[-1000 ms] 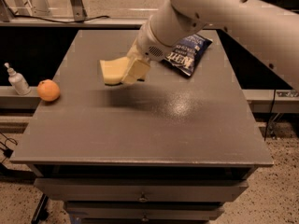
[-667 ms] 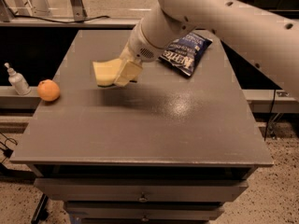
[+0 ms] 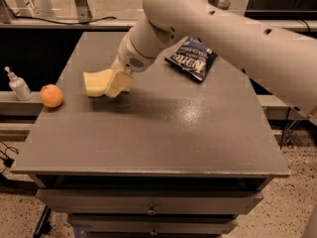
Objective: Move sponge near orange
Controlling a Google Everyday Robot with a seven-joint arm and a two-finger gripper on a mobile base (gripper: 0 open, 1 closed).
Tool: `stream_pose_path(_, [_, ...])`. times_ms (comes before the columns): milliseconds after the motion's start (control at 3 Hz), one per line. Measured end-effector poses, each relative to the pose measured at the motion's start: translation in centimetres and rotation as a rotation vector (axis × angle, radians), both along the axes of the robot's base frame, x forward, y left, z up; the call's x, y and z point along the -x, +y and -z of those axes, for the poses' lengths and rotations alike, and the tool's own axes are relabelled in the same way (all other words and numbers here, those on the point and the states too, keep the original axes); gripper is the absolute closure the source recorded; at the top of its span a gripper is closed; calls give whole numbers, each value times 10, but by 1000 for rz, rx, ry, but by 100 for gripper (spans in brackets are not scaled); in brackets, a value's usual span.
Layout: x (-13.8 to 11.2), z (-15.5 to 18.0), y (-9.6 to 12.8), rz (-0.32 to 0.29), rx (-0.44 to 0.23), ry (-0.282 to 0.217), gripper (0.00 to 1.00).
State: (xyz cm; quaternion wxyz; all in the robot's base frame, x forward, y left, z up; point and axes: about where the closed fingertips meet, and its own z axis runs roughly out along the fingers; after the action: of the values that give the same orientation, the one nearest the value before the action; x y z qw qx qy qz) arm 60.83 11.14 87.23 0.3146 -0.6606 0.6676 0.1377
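Observation:
The pale yellow sponge (image 3: 95, 83) is held just above the grey table (image 3: 163, 143), left of its middle. My gripper (image 3: 113, 85) is shut on the sponge's right side, with the white arm reaching in from the upper right. The orange (image 3: 51, 95) sits at the table's left edge, a short way left of the sponge and apart from it.
A dark blue chip bag (image 3: 192, 58) lies at the back right of the table. A small white pump bottle (image 3: 18, 84) stands on a ledge left of the orange. Drawers run below the table's front edge.
My gripper has carried the sponge to the left, closer to the orange. The orange and the chip bag have not moved.

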Motion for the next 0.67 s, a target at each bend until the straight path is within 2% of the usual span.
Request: stream_pose_path(667, [6,19,36,-25,-12,45,100])
